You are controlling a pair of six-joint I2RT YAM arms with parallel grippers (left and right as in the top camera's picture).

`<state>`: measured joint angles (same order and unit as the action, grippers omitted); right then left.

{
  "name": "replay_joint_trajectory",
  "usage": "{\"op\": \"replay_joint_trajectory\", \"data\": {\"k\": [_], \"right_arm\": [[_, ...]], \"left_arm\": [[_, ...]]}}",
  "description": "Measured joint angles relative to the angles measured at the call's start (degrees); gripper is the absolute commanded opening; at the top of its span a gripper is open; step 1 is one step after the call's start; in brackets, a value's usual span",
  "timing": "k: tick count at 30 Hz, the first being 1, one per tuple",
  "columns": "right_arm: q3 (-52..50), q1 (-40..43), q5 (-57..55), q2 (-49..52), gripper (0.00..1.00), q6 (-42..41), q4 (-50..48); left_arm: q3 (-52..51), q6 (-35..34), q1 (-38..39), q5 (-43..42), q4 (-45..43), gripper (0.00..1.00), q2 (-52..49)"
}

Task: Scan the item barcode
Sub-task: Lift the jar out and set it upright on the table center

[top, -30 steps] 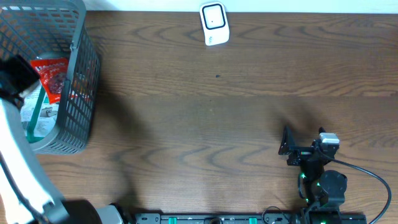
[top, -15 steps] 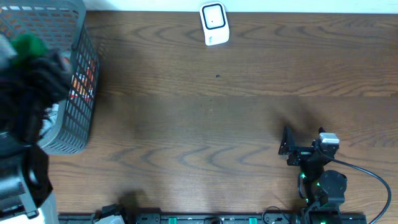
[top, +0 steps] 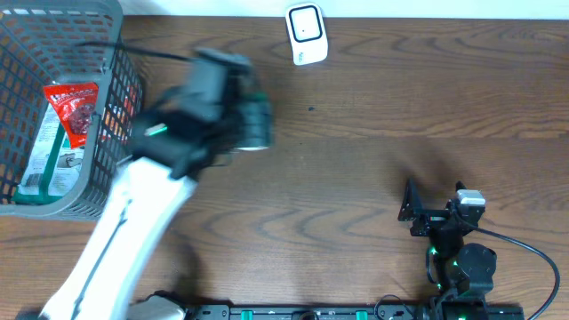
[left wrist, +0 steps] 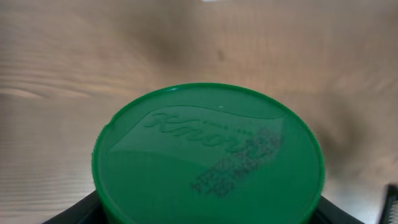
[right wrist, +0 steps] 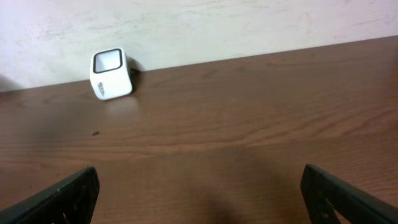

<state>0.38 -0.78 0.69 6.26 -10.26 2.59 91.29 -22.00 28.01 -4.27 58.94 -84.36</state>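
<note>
Jar [left wrist: 208, 162] with a green lid is in the left claw [top: 244, 117], which we see closed partway around it, over the table [top: 356, 178] between the basket [top: 107, 191] and the white scanner [top: 307, 34]. The right claw [top: 411, 206] is wide open and holds nothing.

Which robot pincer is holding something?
The left pincer: it grips a jar with a green lid. The right pincer is wide open, with nothing between its fingers.
</note>
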Motion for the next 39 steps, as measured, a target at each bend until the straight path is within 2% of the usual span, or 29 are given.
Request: {"op": "replay_joint_trajectory", "data": {"k": [8,13,19,31,35,37,39], "right_arm": [[0.0,0.0,0.0,0.0,0.99,0.0,0.0],[0.0,0.0,0.0,0.0,0.99,0.0,0.0],[0.0,0.0,0.0,0.0,0.99,0.0,-0.04],[0.0,0.0,0.0,0.0,0.99,0.0,-0.07],[0.0,0.0,0.0,0.0,0.99,0.0,-0.09],[0.0,0.02,0.0,0.0,0.99,0.0,-0.09],[0.0,0.02,0.0,0.0,0.99,0.0,-0.09]], "left_arm": [[-0.33,-2.03,12.39,0.15,-4.33,0.48,-21.18],[-0.5,-3.13,14.84,-2.67,-7.72,0.48,-30.32],[-0.66,-4.28,14.75,-3.56,-9.29,0.48,-34.38],[-2.16,-5.25,14.75,-3.06,-10.95,0.49,-35.28],[-2.78,-5.22,14.71,-3.04,-12.04,0.65,-35.28],[-2.89,-5.25,14.62,-3.06,-12.2,0.81,-35.28],[-3.06,-5.64,14.58,-3.06,-12.44,0.89,-35.28]]}}
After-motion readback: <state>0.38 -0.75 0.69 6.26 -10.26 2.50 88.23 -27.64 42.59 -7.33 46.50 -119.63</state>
